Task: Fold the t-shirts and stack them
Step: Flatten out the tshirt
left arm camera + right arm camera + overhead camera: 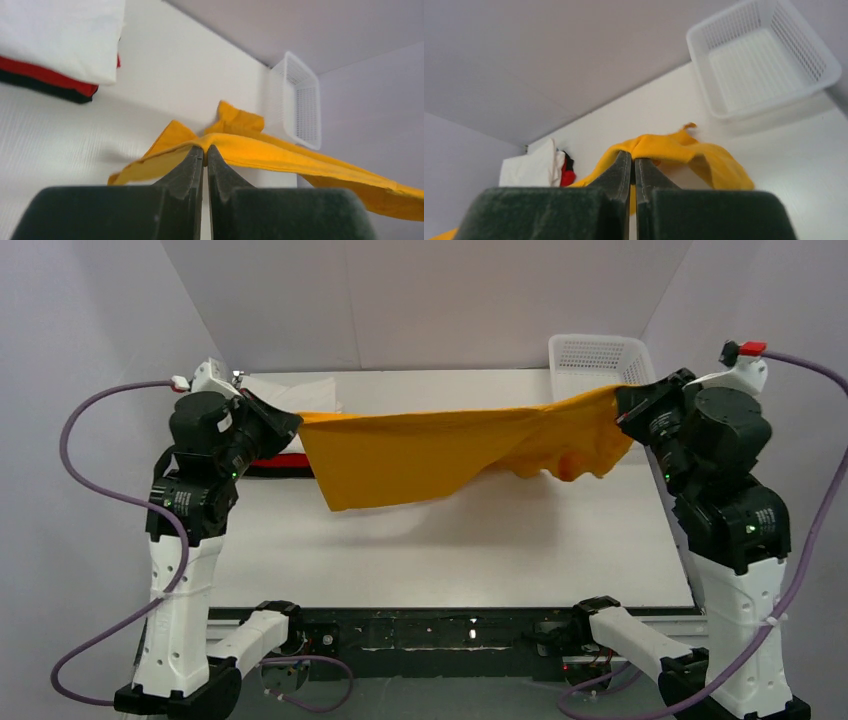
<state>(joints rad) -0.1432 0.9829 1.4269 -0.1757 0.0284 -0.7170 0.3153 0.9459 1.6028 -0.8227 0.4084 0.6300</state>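
Note:
The mustard-orange t-shirt (440, 455) hangs stretched in the air between my two grippers, above the back half of the table. My left gripper (292, 423) is shut on its left end; in the left wrist view the cloth (280, 155) drapes over the closed tips (205, 148). My right gripper (622, 405) is shut on the right end, where the cloth (674, 149) bunches over the tips (633, 155). A stack of folded shirts lies at the back left: white (60, 35) on top, red (45, 77) under it, black (50, 91) at the bottom.
A white plastic lattice basket (598, 362) stands at the back right corner, just behind the right gripper; it also shows in the right wrist view (764, 55). The white table (450, 550) stretches below the hanging shirt. Grey walls enclose the back and sides.

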